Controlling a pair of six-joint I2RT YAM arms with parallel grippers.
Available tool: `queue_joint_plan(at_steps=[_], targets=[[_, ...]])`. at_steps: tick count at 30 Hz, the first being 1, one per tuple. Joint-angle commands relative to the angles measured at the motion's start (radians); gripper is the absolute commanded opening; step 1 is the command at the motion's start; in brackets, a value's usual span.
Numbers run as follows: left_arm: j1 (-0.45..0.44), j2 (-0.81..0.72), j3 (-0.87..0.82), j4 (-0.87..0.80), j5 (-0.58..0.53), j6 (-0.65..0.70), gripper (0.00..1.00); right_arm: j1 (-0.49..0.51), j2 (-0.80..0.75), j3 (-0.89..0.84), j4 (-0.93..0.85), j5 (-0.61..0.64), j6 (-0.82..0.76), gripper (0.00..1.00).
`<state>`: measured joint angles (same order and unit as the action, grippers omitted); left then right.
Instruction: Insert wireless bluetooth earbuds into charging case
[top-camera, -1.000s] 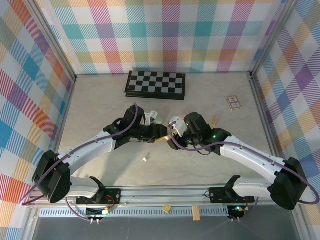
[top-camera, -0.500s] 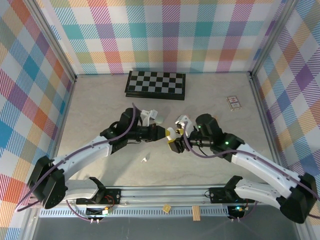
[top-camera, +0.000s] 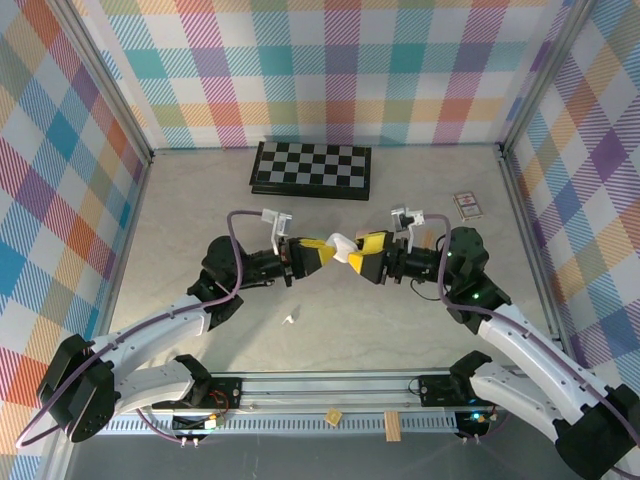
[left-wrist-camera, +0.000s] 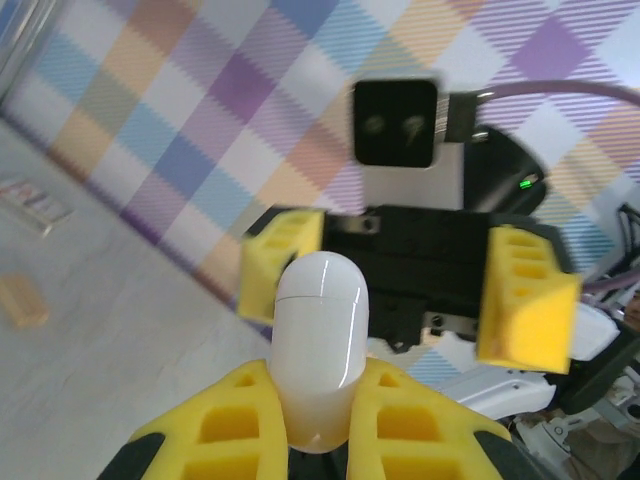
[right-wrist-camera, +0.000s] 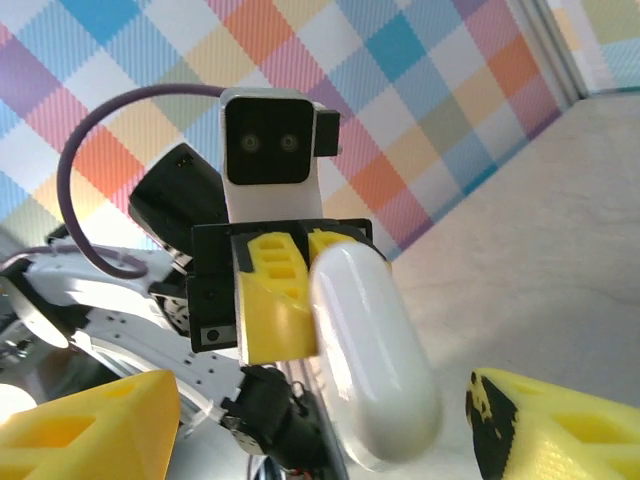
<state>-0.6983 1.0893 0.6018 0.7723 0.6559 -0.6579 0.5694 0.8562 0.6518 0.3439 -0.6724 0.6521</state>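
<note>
pale table (top-camera: 190, 210), plaid walls (top-camera: 330, 70)

one tiny white earbud (top-camera: 289, 319) lay on the near table. above it, the left gripper (top-camera: 328, 252) clamped a glossy white pebble case (top-camera: 344, 248); the right gripper (top-camera: 363, 256) gaped wide, facing it. chessboard (top-camera: 311, 168) beyond.

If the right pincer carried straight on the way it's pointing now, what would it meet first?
The white charging case, gripped by the left pincer and pointing straight back at it. The right pincer is open, so the case would probably slide between its jaws; depth alignment is uncertain.
</note>
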Motion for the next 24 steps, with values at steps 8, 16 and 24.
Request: queue_joint_plan(at_steps=[8, 16, 24], targets=[[-0.027, -0.025, 0.007, 0.170, 0.046, -0.014, 0.05, -0.003, 0.044, 0.012, 0.212, -0.076, 0.136, 0.33], [-0.033, -0.055, 0.012, 0.079, 0.046, 0.044, 0.36, -0.003, -0.004, 0.066, -0.006, -0.059, -0.070, 0.12], [-0.033, -0.179, 0.088, -0.478, 0.050, 0.478, 0.64, 0.004, 0.014, 0.292, -0.589, -0.077, -0.546, 0.08]])
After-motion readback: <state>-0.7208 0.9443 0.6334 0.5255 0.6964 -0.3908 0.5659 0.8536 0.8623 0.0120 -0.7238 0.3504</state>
